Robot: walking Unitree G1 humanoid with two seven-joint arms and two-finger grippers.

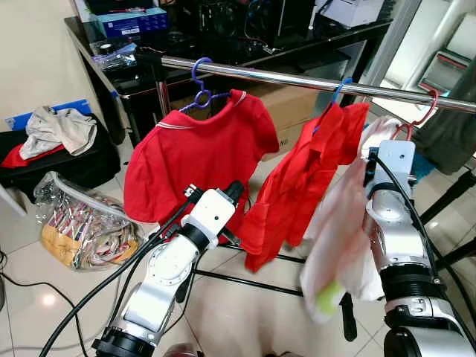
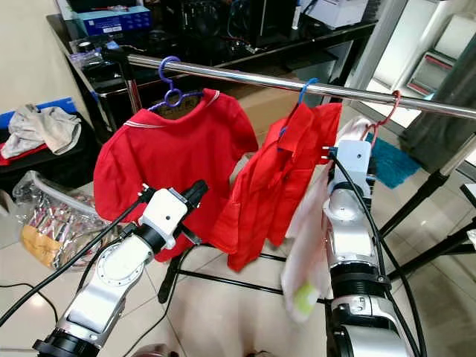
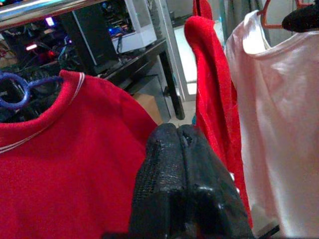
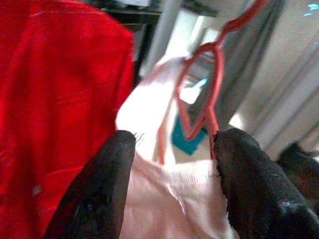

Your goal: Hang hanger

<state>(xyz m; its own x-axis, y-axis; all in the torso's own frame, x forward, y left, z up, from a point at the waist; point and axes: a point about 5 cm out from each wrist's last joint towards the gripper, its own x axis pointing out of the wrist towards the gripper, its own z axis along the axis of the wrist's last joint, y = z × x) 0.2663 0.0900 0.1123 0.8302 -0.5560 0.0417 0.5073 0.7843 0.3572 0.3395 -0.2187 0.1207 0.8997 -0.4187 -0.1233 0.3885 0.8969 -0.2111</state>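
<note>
A red hanger (image 1: 425, 115) carries a pale pink-white shirt (image 1: 336, 238), and its hook sits over the silver rail (image 1: 297, 77) at the right end. In the right wrist view my right gripper (image 4: 169, 169) is open, with the hanger's neck (image 4: 212, 107) and the shirt collar between its fingers (image 4: 97, 194). The neck lies close against one finger. My right arm (image 1: 393, 216) rises just beside the shirt. My left gripper (image 3: 183, 184) is shut on nothing, held low in front of a red T-shirt (image 1: 193, 152).
The red T-shirt hangs on a purple hanger (image 1: 201, 89); a second red garment (image 1: 309, 175) hangs on a blue hanger mid-rail. A black desk (image 1: 223, 52) and a cardboard box stand behind. A plastic bag (image 1: 82, 223) and the rack's black legs (image 1: 245, 281) are on the floor.
</note>
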